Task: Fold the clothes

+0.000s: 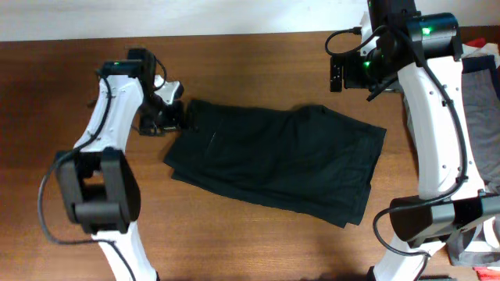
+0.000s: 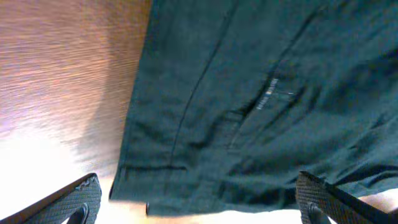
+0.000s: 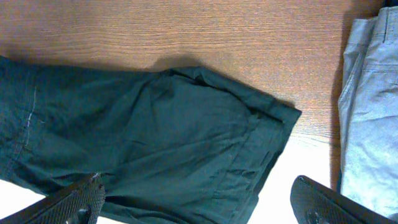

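The black shorts lie spread flat on the wooden table, waistband end at the left. My left gripper is open at the shorts' upper left corner. In the left wrist view its fingers straddle the shorts' edge without holding it. My right gripper is open and empty above the table, just beyond the shorts' upper right end. In the right wrist view its fingers hang over the shorts' hem corner.
A pile of grey clothes lies at the table's right edge, also in the right wrist view. A red garment peeks out at the far right. Bare wood surrounds the shorts.
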Robot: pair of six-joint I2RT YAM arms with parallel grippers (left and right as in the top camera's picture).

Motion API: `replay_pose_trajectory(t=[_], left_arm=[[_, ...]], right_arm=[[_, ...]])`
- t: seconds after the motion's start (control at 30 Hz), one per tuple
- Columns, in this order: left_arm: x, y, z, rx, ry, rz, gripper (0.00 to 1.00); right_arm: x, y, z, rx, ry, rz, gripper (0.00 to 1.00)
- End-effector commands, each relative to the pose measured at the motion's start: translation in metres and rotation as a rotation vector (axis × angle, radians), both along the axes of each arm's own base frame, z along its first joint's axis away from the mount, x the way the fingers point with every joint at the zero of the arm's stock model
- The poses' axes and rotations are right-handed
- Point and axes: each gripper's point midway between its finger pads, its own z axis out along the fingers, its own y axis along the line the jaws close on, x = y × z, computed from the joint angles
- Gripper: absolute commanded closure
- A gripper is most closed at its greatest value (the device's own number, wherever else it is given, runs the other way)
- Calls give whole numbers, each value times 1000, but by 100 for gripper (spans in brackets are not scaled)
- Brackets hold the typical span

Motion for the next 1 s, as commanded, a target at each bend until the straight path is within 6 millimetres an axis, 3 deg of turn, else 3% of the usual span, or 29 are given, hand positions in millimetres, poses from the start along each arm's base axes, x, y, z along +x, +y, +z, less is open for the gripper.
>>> replay_pose_trajectory(t=[0.0, 0.03, 0.17, 0.2, 0.27, 0.3, 0.33, 0.4, 0.47, 0.53, 0.63, 0.77, 0.83, 0.87, 0.9, 0.93, 0.97], left_arm=[[-3, -8, -40, -59, 85, -58, 1], [-6, -11, -52, -79, 117, -64, 1], [-16, -23, -70, -130, 172, -91, 1], [-18, -26, -75, -130, 188, -98, 5], [-20, -28, -80, -130, 201, -103, 39], [-20, -28, -80, -128, 207, -90, 75], [-19, -27, -81, -116, 215, -59, 99], [-16, 3, -90, 52, 246, 84, 100], [-24, 63, -94, 314, 296, 293, 100], [-34, 103, -90, 380, 349, 466, 99], [-53, 144, -79, 374, 441, 648, 100], [-52, 153, -61, 362, 453, 665, 99], [-45, 155, -48, 351, 425, 603, 91], [-40, 157, -37, 350, 408, 605, 82], [-32, 159, -22, 348, 378, 611, 48], [-25, 160, -11, 345, 351, 617, 1], [-19, 162, -1, 343, 323, 623, 1]], right_arm=[[1, 1, 4, 13, -12, -7, 1], [0, 1, 4, 13, -12, -7, 2], [1, 1, 4, 12, -12, -7, 1], [1, 1, 4, 12, -13, -7, 1], [1, 1, 4, 12, -13, -7, 1], [1, 1, 4, 12, -13, -7, 1], [1, 1, 4, 12, -14, -7, 1], [1, 1, 4, 12, -13, -7, 1], [1, 1, 4, 13, -13, -7, 1], [1, 1, 4, 13, -13, -7, 1], [1, 1, 2, 23, -4, -36, 1], [8, 5, -21, 41, 59, -53, 1], [9, 14, -26, 75, 77, -36, 1], [9, 20, -25, 97, 74, -25, 1], [10, 22, -25, 97, 68, -20, 1], [11, 25, -25, 98, 65, -14, 1], [11, 26, -25, 97, 62, -11, 1]])
